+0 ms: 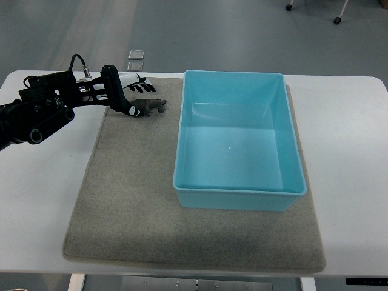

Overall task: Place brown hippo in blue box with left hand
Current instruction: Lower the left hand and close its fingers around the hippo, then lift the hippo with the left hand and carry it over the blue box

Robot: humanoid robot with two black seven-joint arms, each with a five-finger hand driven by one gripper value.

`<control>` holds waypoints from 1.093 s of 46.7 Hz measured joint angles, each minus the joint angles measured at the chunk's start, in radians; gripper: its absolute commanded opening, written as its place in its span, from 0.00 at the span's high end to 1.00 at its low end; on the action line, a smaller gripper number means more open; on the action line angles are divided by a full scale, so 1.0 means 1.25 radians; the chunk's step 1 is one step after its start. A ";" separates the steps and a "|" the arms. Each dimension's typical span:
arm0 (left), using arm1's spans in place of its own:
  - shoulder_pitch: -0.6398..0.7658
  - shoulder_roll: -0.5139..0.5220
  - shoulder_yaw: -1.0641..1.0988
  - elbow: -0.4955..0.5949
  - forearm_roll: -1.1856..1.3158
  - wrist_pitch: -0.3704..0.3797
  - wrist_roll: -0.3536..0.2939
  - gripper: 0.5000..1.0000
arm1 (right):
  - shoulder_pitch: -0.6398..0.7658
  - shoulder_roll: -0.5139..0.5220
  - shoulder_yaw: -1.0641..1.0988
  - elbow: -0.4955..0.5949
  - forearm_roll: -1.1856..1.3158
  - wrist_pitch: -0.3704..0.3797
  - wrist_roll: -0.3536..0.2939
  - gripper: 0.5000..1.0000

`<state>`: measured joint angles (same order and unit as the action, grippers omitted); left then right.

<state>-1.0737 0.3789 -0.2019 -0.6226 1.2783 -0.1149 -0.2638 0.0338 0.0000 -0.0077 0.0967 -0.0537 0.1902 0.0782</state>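
Brown hippo (pixel 148 107) lay on the grey mat (pixel 127 200) at its far left, just left of the blue box (pixel 239 197) — small, rigid, probably light, best pinched across its body — with the left hand (pixel 118 97) half-curled against its rear, grip uncertain.

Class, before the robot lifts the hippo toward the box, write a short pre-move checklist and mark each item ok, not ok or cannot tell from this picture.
1. Left robot hand is at the brown hippo: ok.
2. Fingers firmly closed around the hippo: cannot tell.
3. Blue box is empty and open on top: ok.
4. Mat between hippo and box is free of obstacles: ok.
5. Hippo is already inside the box: not ok, it lies on the mat left of the box.
6. Right arm clear of the path: ok, none in view.
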 measured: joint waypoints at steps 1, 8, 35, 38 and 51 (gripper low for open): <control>0.000 0.000 0.000 0.000 0.000 0.000 0.000 0.50 | 0.000 0.000 0.000 0.000 0.000 0.000 0.000 0.13; 0.000 0.000 0.000 0.000 0.000 0.000 0.000 0.67 | 0.000 0.000 0.000 0.000 0.000 0.000 0.000 0.13; -0.001 0.002 0.001 -0.006 0.002 0.001 0.001 1.00 | 0.000 0.000 0.000 0.000 0.000 0.000 0.000 0.13; -0.002 0.004 0.000 -0.008 0.001 0.000 0.001 1.00 | 0.000 0.000 0.000 0.000 0.000 0.000 0.000 0.13; -0.052 0.032 -0.013 -0.011 -0.010 0.000 0.000 1.00 | 0.000 0.000 0.000 0.000 0.000 0.000 0.000 0.13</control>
<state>-1.1388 0.4192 -0.2178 -0.6370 1.2658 -0.1152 -0.2640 0.0337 0.0000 -0.0077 0.0966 -0.0537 0.1902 0.0782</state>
